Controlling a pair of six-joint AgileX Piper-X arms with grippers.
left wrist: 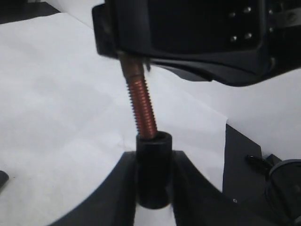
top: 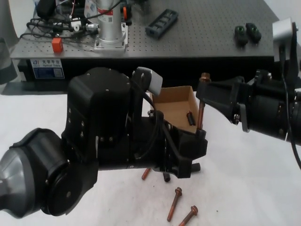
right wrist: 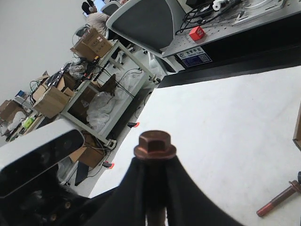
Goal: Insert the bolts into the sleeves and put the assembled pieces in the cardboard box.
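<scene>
Alignment decides this insertion: the right tool [right wrist: 153, 188] grips the bolt [left wrist: 142, 106] near its head, its tip sitting in the mouth of the sleeve [left wrist: 153, 160] clamped in the left tool [left wrist: 153, 197], right of centre in the high view below the cardboard box [top: 175, 96], so push straight along the bore.

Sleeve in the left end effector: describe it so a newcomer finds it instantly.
Find the cardboard box; the left end effector sits at its near right corner. The black sleeve clamped upright there is the only one with a copper bolt entering its top.
</scene>
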